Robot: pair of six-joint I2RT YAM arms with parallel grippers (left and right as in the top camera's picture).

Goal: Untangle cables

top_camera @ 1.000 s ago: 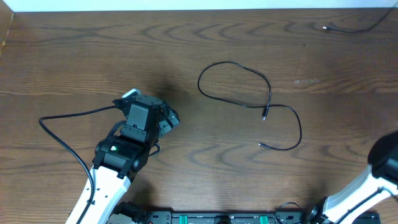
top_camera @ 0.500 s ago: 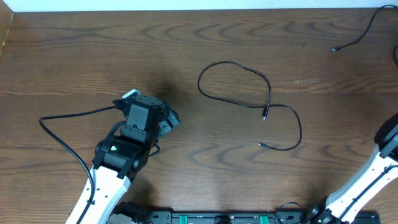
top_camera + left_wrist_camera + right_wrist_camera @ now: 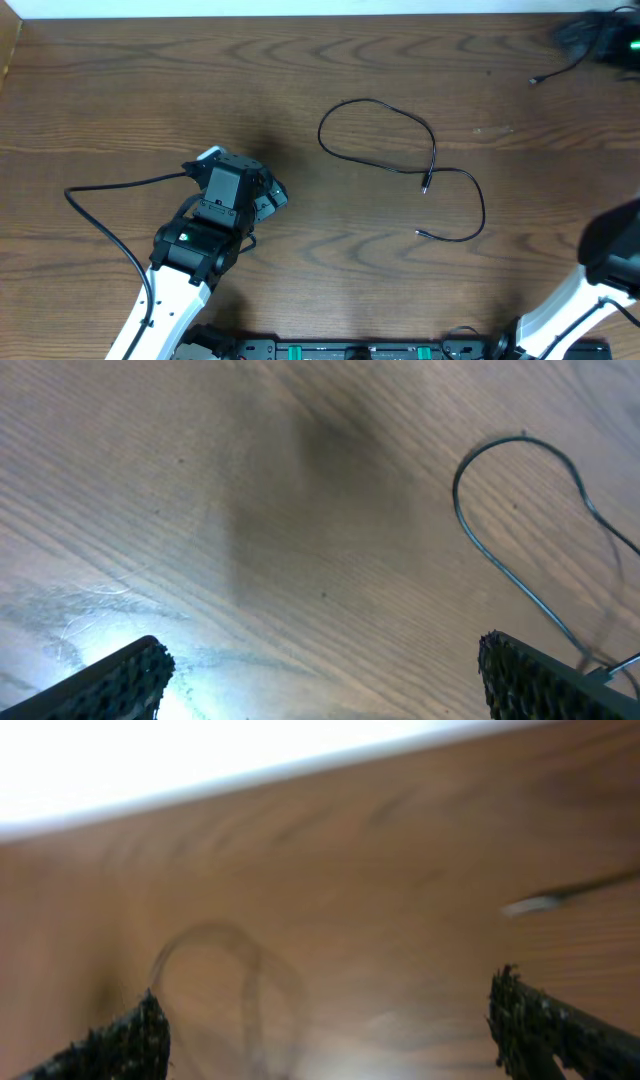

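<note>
Swung down from beyond the far right edge since the earlier frame, the right gripper (image 3: 592, 36) now shows as a dark blur at the far right corner, its fingers spread wide and empty, just beside a thin black plug-ended cable (image 3: 545, 76) lying on the brown wood-grain table (image 3: 150, 80). A second thin black looped cable (image 3: 375, 101) rests unmoved mid-table, both small ends free. The left gripper (image 3: 274, 193), near left, is released too, grasping nothing, well apart from that loop.
</note>
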